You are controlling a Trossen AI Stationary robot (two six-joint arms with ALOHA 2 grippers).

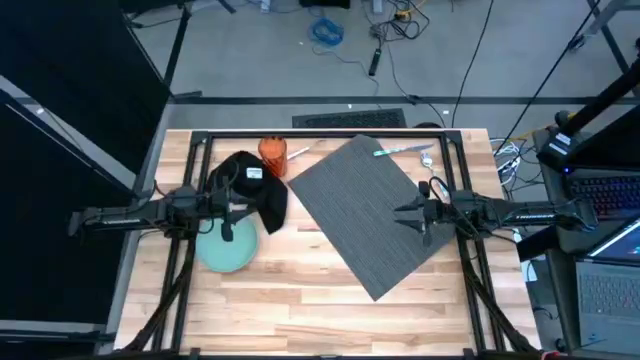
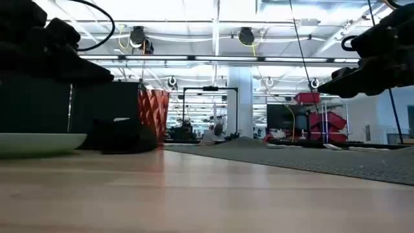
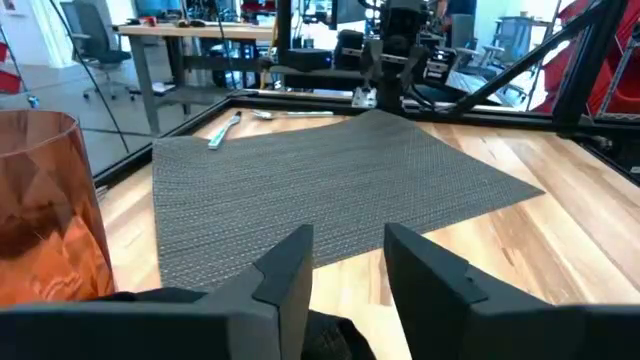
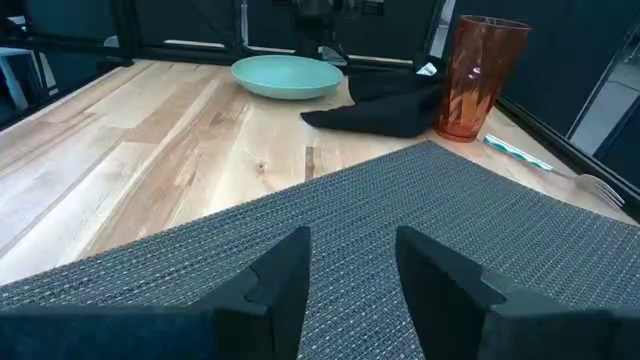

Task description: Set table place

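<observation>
The dark grey ribbed placemat lies flat on the wooden table, turned diagonally, right of centre. A pale teal plate sits at the left, with a black folded napkin beside it on its far side. An orange cup stands behind the napkin. My left gripper hovers open above the napkin and the plate's edge. My right gripper hovers open over the placemat's right part. In the low view both grippers hang well clear of the table.
Cutlery lies by the placemat's far corner: a teal-handled piece and a fork. The black metal frame runs around the table's far and side edges. Bare wood stretches along the near side.
</observation>
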